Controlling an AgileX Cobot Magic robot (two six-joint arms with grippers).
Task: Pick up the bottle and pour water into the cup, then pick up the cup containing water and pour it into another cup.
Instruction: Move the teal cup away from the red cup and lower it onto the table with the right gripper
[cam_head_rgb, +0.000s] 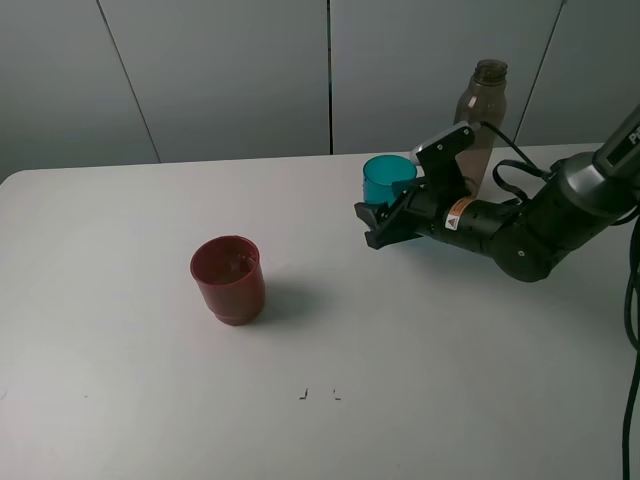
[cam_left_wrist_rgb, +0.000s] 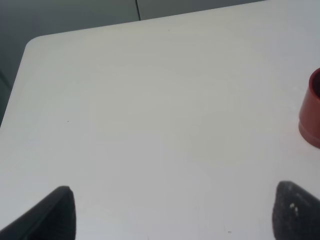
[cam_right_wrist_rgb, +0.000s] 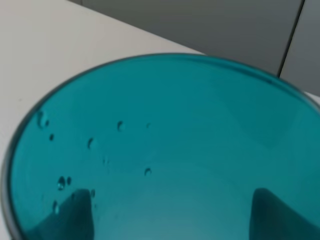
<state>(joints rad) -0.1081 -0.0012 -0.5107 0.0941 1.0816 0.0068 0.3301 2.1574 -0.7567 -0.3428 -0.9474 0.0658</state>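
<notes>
While the right gripper (cam_head_rgb: 385, 222) clamps the teal tumbler (cam_head_rgb: 386, 180) low — droplets inside — a slip could spill water before the red cup (cam_head_rgb: 229, 279), and the left gripper (cam_left_wrist_rgb: 172, 212) stands open.

Three task vessels: teal cup, smoky bottle, red cup

The cup (cam_head_rgb: 386, 178), a translucent teal tumbler, sits upright at about 1 o'clock of the scene, its mouth open upward; the right wrist view looks into it (cam_right_wrist_rgb: 165, 145) and shows small water droplets clinging to its inner wall. The bottle (cam_head_rgb: 478, 118), tall, slim, smoky grey-brown and capless, stands upright just at the cup's 2 o'clock, near the table's far edge. Another cup (cam_head_rgb: 228, 279), squat, wide and opaque red-brown, stands upright well apart at the teal cup's 8 o'clock; its side shows in the left wrist view (cam_left_wrist_rgb: 311, 112).
</notes>
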